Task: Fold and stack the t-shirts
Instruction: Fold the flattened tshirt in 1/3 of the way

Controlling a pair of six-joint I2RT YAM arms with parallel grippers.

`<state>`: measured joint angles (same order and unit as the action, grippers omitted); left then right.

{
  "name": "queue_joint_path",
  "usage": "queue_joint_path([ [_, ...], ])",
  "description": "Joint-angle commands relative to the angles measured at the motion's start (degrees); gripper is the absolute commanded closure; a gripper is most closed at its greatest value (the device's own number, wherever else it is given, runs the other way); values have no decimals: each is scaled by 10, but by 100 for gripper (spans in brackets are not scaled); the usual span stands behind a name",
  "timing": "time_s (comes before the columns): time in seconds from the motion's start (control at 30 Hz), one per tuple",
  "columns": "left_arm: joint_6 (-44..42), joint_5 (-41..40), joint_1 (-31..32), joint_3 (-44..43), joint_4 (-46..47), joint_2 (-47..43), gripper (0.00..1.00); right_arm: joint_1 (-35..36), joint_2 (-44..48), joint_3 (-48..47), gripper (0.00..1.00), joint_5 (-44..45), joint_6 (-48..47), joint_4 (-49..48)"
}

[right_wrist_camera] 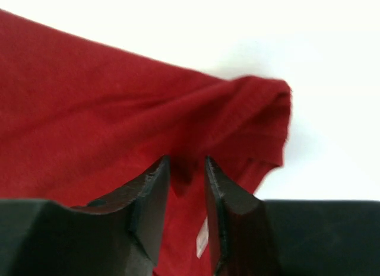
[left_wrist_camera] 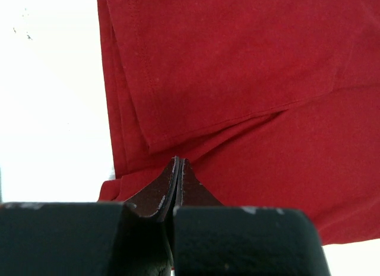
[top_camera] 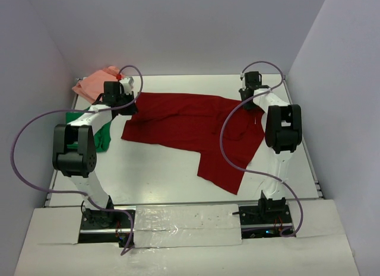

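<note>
Shirt location: I see the dark red t-shirt spread on the far half of the white desk, between my two claws.
Long axis: it runs left to right across the desk, and one section trails toward the near right.
Cloth: soft matte knit with stitched hems. Layers are folded over at its left edge, and there is a bunched ridge at its right end.
Left claw: fingers pressed together, tips at the folded left edge. I cannot tell whether any cloth is pinched.
Right claw: jaws partly apart over the raised ridge, with red cloth showing in the gap.
Other shirts: the bright green t-shirt lies crumpled under my left arm. The salmon pink t-shirt sits at the far left corner.
</note>
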<state>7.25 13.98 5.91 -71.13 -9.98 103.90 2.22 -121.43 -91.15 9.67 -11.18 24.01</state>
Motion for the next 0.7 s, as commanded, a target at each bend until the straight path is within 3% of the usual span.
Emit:
queue_joint_path([
  [0.0, -2, 4, -1, -3, 15, -19, 100, -5, -12, -38, 64, -27, 15, 21],
  [0.07, -2, 6, -1, -3, 15, -16, 100, -5, -9, -37, 71, -37, 17, 21],
  [0.23, -4, 6, -1, -5, 14, -15, 100, -6, -13, -41, 76, -46, 17, 31],
  [0.3, -5, 8, -1, -3, 14, -16, 100, -6, -15, -45, 85, -38, 18, 35],
  [0.33, -5, 8, -1, -3, 13, -16, 100, -6, -14, -46, 97, -39, 17, 37],
  [0.37, -5, 7, -1, -2, 14, -16, 100, -6, -15, -44, 100, -38, 17, 38],
  [0.67, -5, 8, -1, 0, 14, -19, 100, -5, 8, -10, 100, 24, 6, 13],
])
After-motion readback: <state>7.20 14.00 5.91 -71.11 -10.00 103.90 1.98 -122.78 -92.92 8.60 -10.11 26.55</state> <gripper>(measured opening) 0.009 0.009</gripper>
